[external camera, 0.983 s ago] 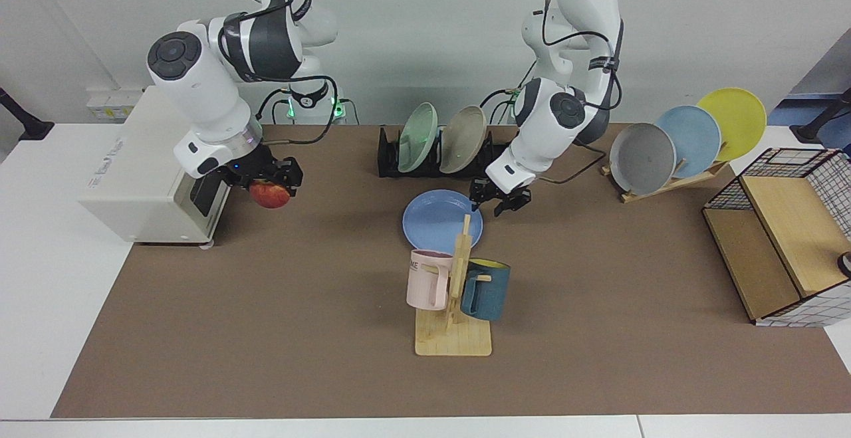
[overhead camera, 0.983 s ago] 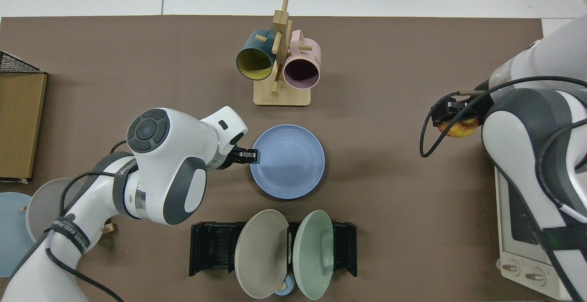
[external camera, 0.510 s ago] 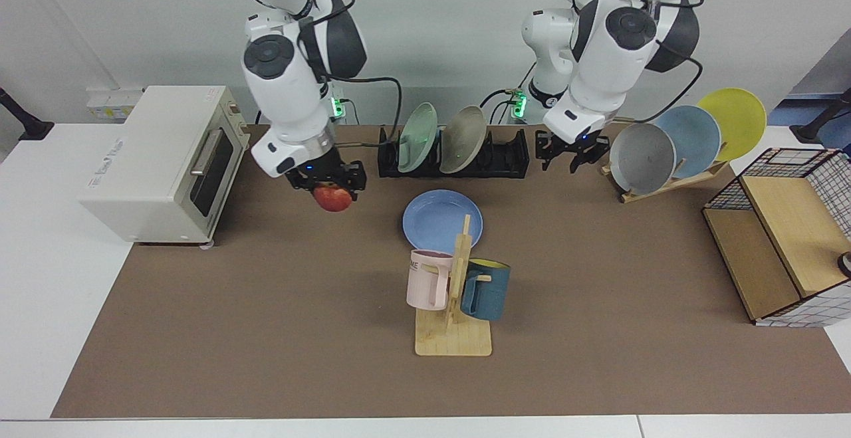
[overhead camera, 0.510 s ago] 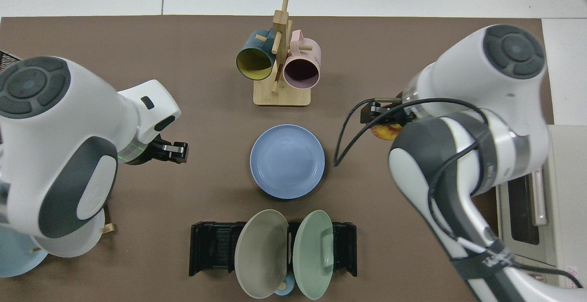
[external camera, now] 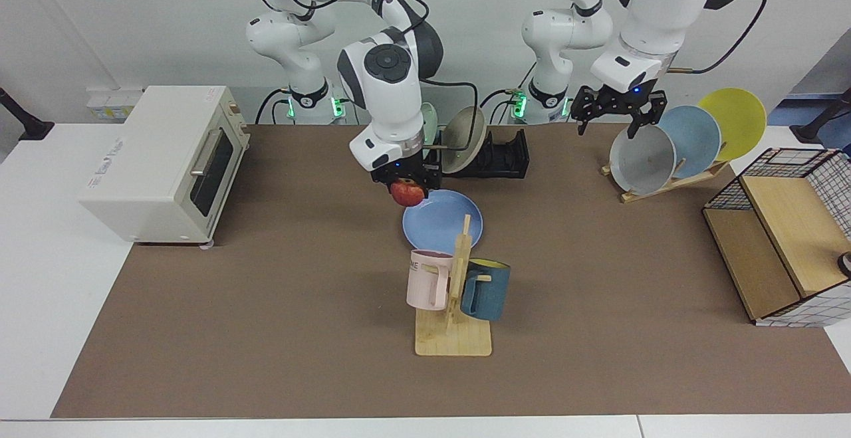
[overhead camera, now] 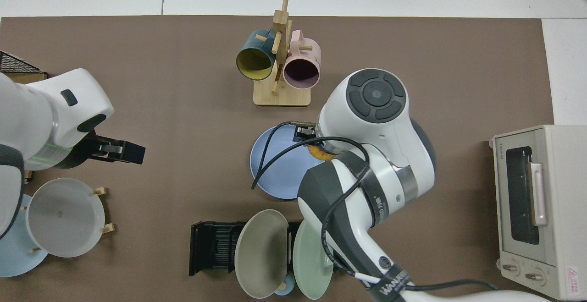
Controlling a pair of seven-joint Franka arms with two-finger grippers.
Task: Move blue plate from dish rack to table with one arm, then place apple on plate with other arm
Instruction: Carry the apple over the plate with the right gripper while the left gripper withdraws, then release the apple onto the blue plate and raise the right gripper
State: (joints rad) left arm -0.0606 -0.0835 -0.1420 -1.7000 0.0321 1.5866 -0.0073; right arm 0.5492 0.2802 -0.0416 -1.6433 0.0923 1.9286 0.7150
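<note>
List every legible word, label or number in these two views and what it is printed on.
"ME": end of a word on the pink mug; the rest is hidden.
"WANAKO"-like strap lettering on the right arm: blurred, uncertain.
Toaster oven side lettering and its warning sticker: too small to read.

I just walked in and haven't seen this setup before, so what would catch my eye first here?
Most striking is the right gripper holding the apple over the edge of the blue plate, which lies flat on the table in front of the dish rack. The left gripper hangs open, high above the wooden rack of plates.
</note>
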